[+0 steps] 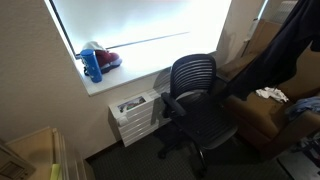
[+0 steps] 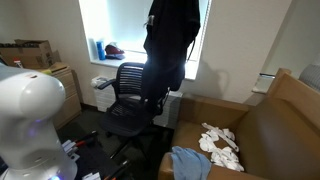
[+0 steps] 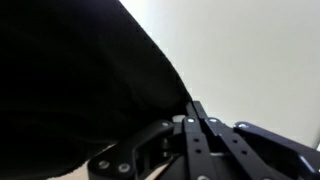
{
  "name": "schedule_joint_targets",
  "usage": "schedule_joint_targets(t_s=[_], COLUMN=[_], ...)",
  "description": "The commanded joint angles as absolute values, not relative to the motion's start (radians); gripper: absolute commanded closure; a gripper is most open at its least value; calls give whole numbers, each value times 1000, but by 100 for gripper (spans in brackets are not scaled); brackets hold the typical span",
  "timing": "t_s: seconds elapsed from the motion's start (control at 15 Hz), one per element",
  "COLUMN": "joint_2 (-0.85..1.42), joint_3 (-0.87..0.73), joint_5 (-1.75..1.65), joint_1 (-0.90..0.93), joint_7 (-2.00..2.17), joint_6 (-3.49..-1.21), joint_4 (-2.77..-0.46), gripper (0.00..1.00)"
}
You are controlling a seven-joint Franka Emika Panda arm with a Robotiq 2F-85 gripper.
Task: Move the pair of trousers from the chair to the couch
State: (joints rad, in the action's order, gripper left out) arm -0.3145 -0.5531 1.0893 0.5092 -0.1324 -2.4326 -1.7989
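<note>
The trousers [image 2: 170,40] are dark, nearly black. They hang limp in the air in long folds, clear of the chair's seat, and their top runs out of both exterior views. The chair [image 2: 130,95] is a black swivel office chair with a ribbed back, standing by the window. The brown couch [image 2: 285,110] stands just beside it.

1. Gripper [image 3: 195,112] is seen at lower centre of wrist view, w/ fingers [image 3: 203,140] drawn together and tips pinched on trousers [image 3: 70,80].
2. White arm link [image 2: 30,120] is seen at lower left in an ext. view.
</note>
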Motion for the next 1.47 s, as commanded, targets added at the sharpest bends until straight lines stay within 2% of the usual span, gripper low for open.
schedule_joint_targets(t_s=[0.0,0.27,0.67,0.93,1.13,1.4], joint_2=[-267,-162,6,141,235,308], joint_3=[-401,-310,-313,-303,-353,-355], joint_5=[1134,1138,1130,1102,1057,1145], joint_1=[322,163,-43,-144,-138,-151], joint_7=[-108,-239,-332,-336,-292,-122], joint_6=[-2331,-2423,-2457,-2573,-2682,-2588], joint_4=[-1799,-1691,-1452,-1316,-1263,-1290], gripper=[99,99,99,99,99,99])
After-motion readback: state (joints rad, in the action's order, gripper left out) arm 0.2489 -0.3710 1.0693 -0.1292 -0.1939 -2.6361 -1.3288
